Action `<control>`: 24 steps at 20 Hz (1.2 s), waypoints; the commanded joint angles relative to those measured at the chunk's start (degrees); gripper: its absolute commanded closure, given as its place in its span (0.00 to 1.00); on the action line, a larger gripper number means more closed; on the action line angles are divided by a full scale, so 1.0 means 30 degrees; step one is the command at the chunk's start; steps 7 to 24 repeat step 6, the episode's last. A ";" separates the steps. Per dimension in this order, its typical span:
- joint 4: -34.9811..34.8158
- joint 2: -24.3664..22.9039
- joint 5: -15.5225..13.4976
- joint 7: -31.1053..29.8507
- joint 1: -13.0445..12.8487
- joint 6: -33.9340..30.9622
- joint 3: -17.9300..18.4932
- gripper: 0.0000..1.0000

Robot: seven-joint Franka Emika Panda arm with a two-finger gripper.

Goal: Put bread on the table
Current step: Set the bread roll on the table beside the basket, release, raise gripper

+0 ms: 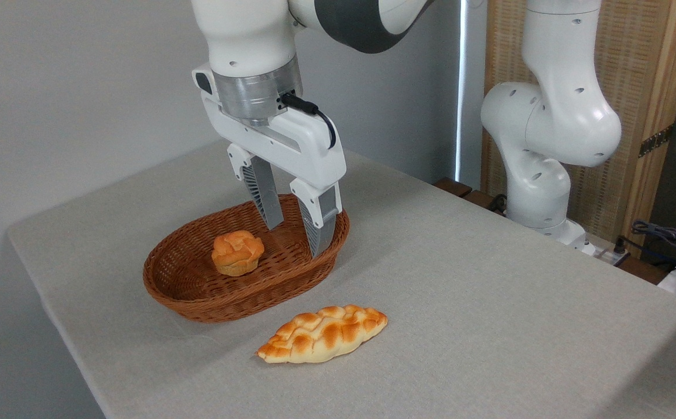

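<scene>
One loaf on the cloth, gripper empty above the basket

One white robot arm (pixel 547 116) stands at the far right edge of the table (pixel 489 302). Its upper links run out of the top of the picture, so the way the base section joins the wrist section is cut off. Cables and dark objects at the right border are too cropped to identify.

The wrist comes down from the top centre and points almost straight down, tilted slightly. The gripper (pixel 297 233) hangs with its two fingers spread apart and nothing between them. The fingertips sit over the right end of a brown oval wicker basket (pixel 198 291); whether they dip below the rim or hover above it is hard to judge from this angle.

Inside the basket, left of the fingers, sits a small round orange bun (pixel 237 252).

The bread (pixel 323 333), a long braided golden loaf, lies flat on the grey tabletop just in front of the basket, apart from its wall, below and slightly right of the gripper, not touched by it.
</scene>
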 commanded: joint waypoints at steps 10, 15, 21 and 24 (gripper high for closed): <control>0.0309 -0.0243 -0.0182 0.0461 -0.0156 0.1856 0.0090 0.00; 0.0309 -0.0243 -0.0182 0.0461 -0.0156 0.1856 0.0090 0.00; 0.0309 -0.0243 -0.0182 0.0461 -0.0156 0.1856 0.0090 0.00; 0.0309 -0.0243 -0.0182 0.0461 -0.0156 0.1856 0.0090 0.00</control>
